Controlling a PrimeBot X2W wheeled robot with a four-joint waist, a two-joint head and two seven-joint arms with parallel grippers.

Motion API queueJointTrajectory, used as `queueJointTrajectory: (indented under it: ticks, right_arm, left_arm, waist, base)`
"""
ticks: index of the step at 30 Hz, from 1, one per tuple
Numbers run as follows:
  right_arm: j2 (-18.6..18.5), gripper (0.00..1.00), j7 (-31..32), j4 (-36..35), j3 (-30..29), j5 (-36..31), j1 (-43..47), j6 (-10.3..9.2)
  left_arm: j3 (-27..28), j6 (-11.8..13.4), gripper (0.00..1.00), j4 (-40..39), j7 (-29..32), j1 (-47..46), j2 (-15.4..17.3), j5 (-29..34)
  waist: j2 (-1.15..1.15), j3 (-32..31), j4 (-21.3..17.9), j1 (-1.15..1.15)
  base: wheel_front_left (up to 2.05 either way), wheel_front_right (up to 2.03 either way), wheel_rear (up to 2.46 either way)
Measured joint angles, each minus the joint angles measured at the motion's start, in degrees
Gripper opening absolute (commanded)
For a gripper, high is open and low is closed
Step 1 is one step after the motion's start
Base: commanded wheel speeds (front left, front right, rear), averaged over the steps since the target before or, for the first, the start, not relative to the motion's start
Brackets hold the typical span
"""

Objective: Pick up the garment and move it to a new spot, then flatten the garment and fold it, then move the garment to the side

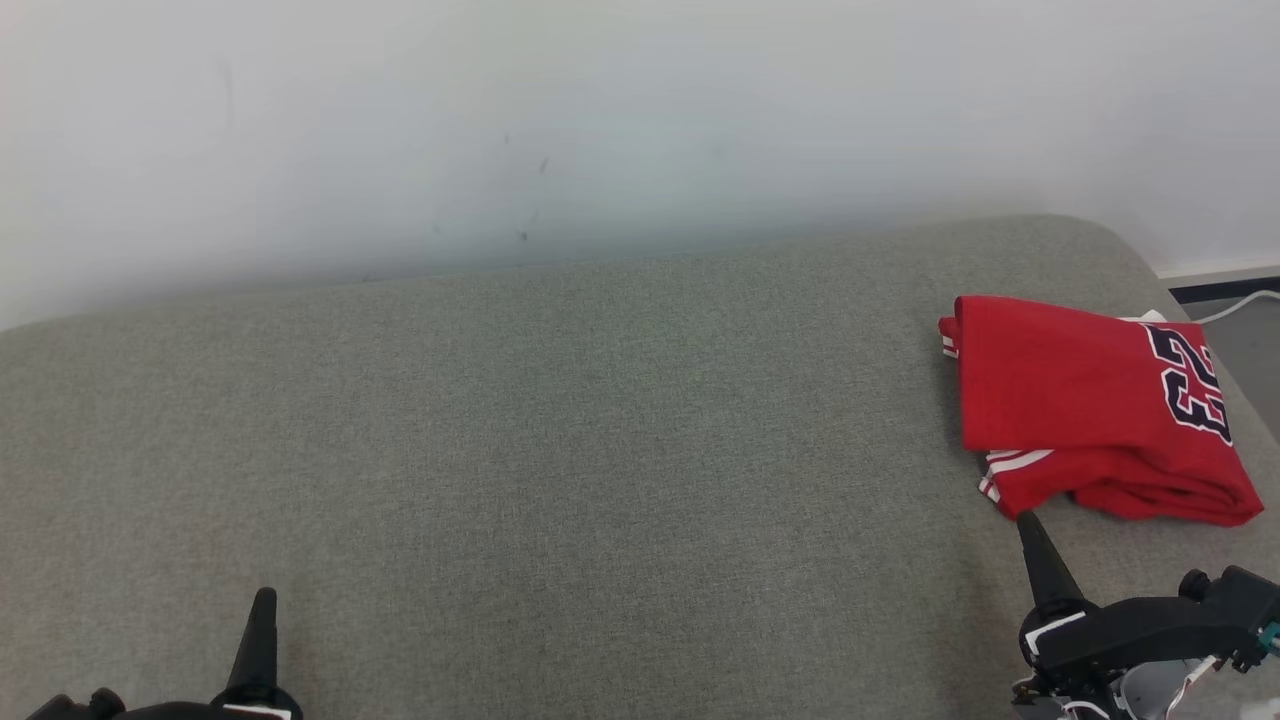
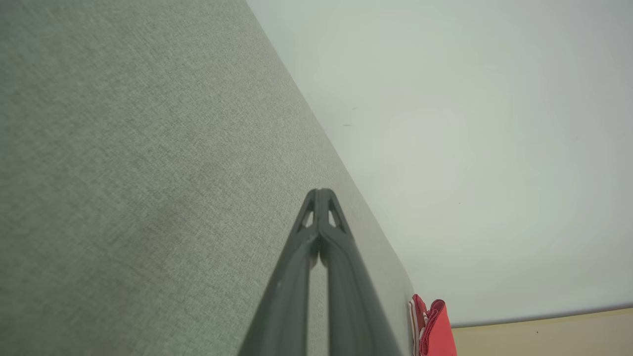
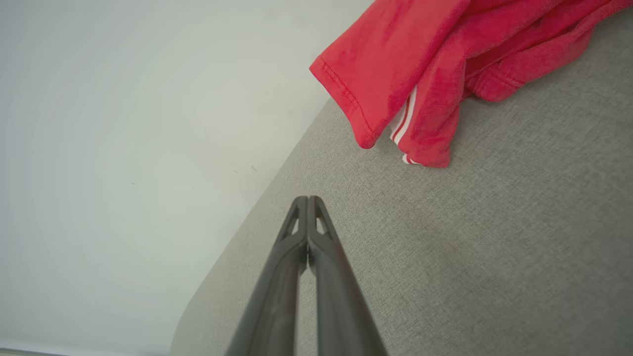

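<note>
**A:** Left hand [image 1: 264, 598], state?

**B:** Lower left of the head view. Fingers pressed together tip to tip, nothing between them. It sits over bare grey padded surface [image 1: 600, 450].

**A:** Right hand [image 1: 1030, 525]?

**B:** Lower right of the frame. Also closed tip to tip and empty. The tip points up the frame toward the garment [image 1: 1080, 400]. The right wrist view shows a strip of bare fabric between tip and hem, so they are near but apart.

**A:** Garment position?

**B:** Middle right of the head view, on the padded surface near its rounded corner. It is red with white-striped trim and dark "23" numerals, folded into a rough rectangle with its lower edge bunched.

**A:** Beyond that?

**B:** A pale wall [image 1: 600, 120] across the top of the frame, and a white cable [image 1: 1240, 303] at the right edge.
</note>
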Motion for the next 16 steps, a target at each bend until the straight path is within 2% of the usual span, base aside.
queueJointTrajectory:
  ticks: [16]
  right_arm:
    - [1.0, 0.0, 2.6, 0.9, -2.6, 12.2, -0.9, 2.1]
  left_arm:
    - [2.2, -2.1, 0.0, 1.5, 2.5, -1.7, -0.5, -12.2]
  waist:
    - [0.0, -0.1, 0.1, 0.0]
  base:
    - [0.0, 0.0, 0.0]
